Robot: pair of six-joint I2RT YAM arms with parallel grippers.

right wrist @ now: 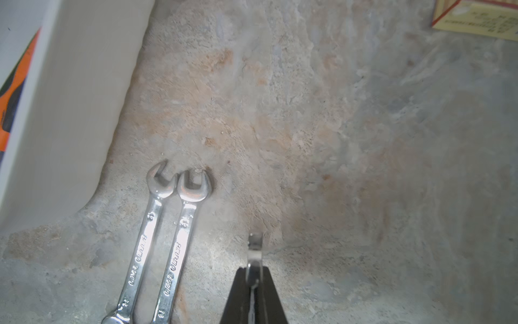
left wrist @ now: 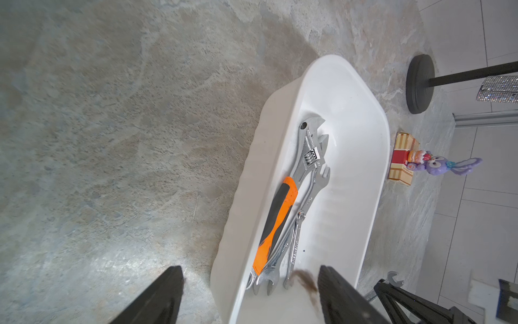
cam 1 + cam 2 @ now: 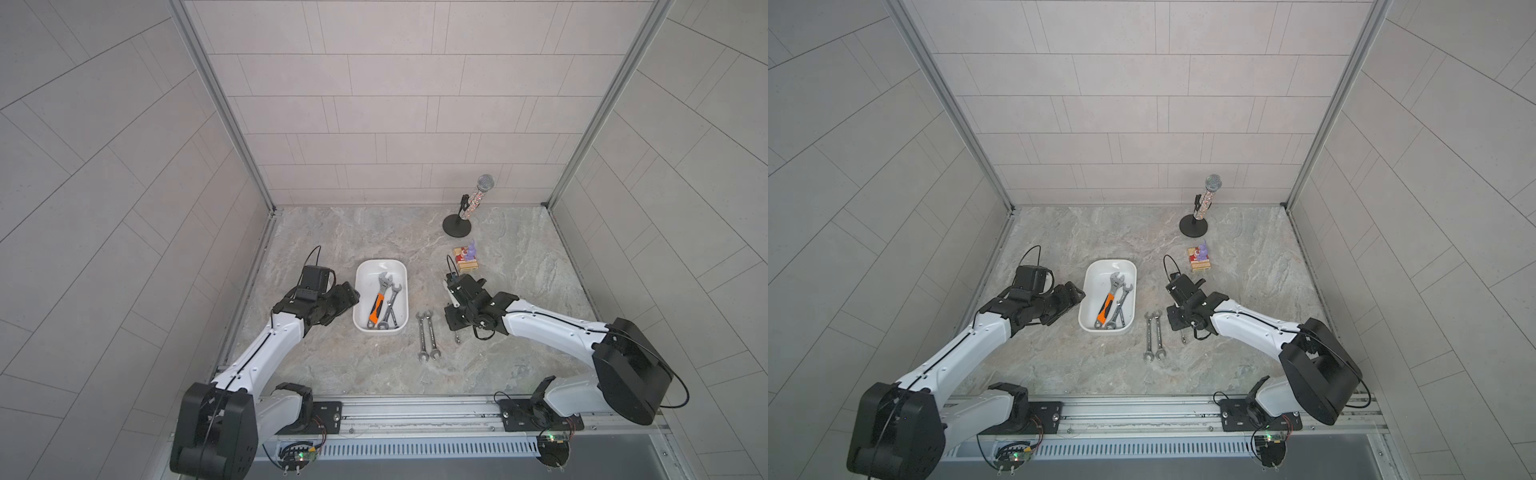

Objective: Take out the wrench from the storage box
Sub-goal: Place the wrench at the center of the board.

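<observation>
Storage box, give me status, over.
Left end effector open beside storage box. Right end effector shut on small wrench, outside the box, beside two wrenches on table. Orange-handled wrench and spanners inside box. Nothing in the way.

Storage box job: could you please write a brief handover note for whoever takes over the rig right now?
Left pincer: open, empty, at the left side of the storage box.
Right pincer: shut on a small wrench, low beside the two wrenches on the table.
Done: two out, a third in hand.
To do: set it down; the orange-handled wrench and silver wrenches sit in the box.
</observation>
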